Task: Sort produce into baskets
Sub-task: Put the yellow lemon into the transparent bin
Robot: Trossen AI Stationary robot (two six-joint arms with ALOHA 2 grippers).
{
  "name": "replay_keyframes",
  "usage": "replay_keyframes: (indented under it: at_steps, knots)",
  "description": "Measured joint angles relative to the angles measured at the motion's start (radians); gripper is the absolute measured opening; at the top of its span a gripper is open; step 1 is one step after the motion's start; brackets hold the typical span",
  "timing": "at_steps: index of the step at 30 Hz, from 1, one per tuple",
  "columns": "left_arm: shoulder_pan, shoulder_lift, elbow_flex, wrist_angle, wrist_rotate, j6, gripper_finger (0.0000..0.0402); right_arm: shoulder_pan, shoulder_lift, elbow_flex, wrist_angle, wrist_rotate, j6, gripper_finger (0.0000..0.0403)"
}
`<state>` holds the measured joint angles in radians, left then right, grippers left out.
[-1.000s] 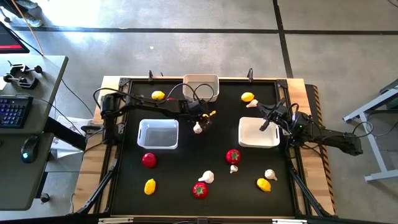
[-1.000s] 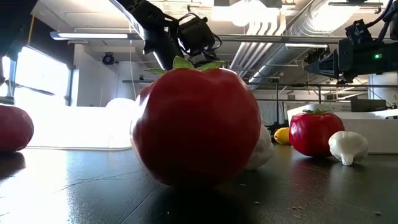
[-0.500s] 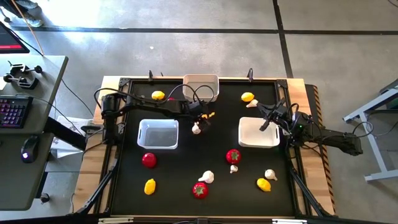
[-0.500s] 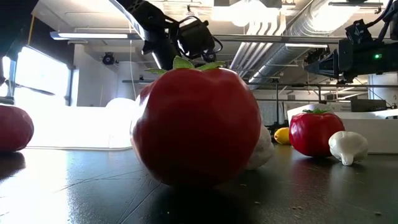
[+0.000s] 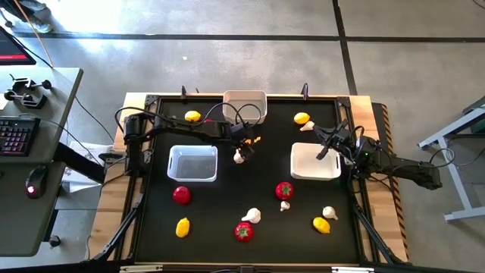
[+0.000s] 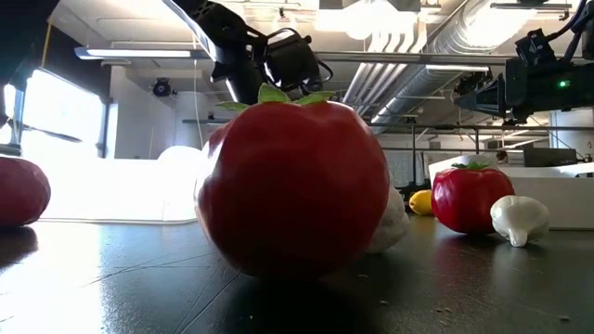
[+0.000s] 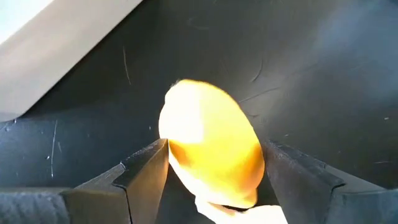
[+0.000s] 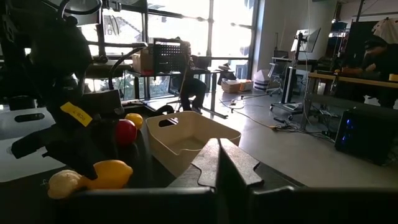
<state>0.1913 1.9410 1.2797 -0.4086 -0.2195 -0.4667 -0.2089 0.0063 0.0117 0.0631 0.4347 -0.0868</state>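
We take the white shallow plastic basket at the back centre of the black table (image 5: 151, 220) as our landmark (image 5: 245, 106). Just in front of that basket, our left gripper (image 5: 248, 144) is clamped on a yellow lemon-shaped toy (image 7: 211, 152), which sits between the two dark fingers (image 7: 146, 174), still resting on the tabletop. A white garlic-like bulb (image 5: 239, 157) lies just below the gripper, a little further forward.

A second white basket (image 5: 192, 164) stands forward and to the left of the landmark, a third (image 5: 315, 161) forward and to the right. Our right gripper (image 5: 322, 153) waits over the back edge of that third basket, fingers pressed together on nothing.

More pieces lie well forward of the landmark: a red round tomato with a green top (image 5: 284, 190), another tomato (image 5: 244, 231) and a yellow lemon (image 5: 183, 227). One lemon (image 5: 193, 116) sits just left of the landmark.
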Motion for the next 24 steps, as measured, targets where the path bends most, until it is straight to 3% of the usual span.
replay_keyframes:
  at_steps: [14, 24]
  knots:
    - [0.025, 0.076, -0.001, -0.019, 0.009, 0.082, 0.0244, 0.000, 0.000, 0.000, 0.000, 0.000, 0.000, 0.0000]
    - [0.022, 0.047, -0.001, -0.041, 0.009, 0.228, 0.0167, 0.000, 0.000, 0.000, 0.000, 0.000, 0.000, 0.0000]
